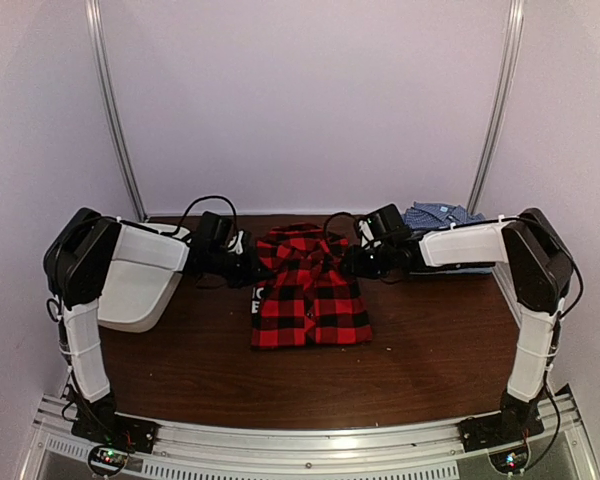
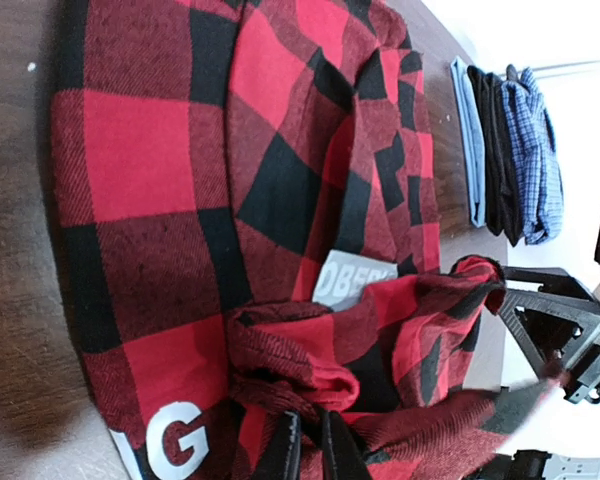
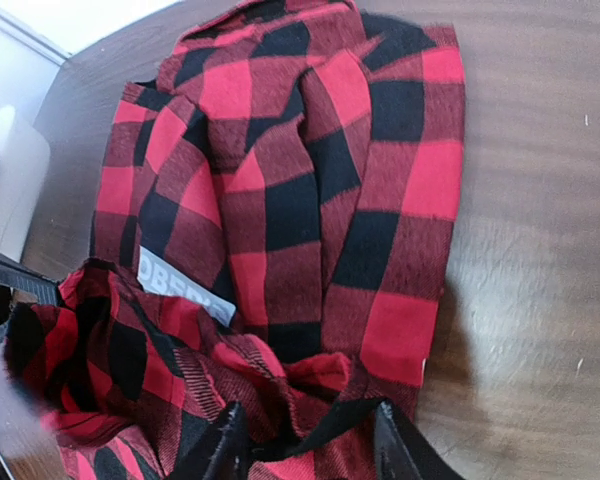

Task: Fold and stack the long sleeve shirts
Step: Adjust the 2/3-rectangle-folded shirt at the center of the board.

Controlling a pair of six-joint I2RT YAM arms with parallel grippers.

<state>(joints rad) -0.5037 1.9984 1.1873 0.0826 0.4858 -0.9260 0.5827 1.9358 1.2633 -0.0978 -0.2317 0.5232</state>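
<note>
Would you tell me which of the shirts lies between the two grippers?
The red-and-black plaid shirt at centre; the blue check shirt sits folded far right.

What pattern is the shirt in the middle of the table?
The shirt is red-and-black plaid, clearest in the left wrist view.

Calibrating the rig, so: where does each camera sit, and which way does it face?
Top external: above, behind the bases, looking down at the table; both arms show.
Left wrist: low, facing right across the plaid flannel shirt; own fingers at bottom.
Right wrist: low, facing left toward the white tub; own fingers at bottom.
Both wrist views share the shirt's label.
</note>
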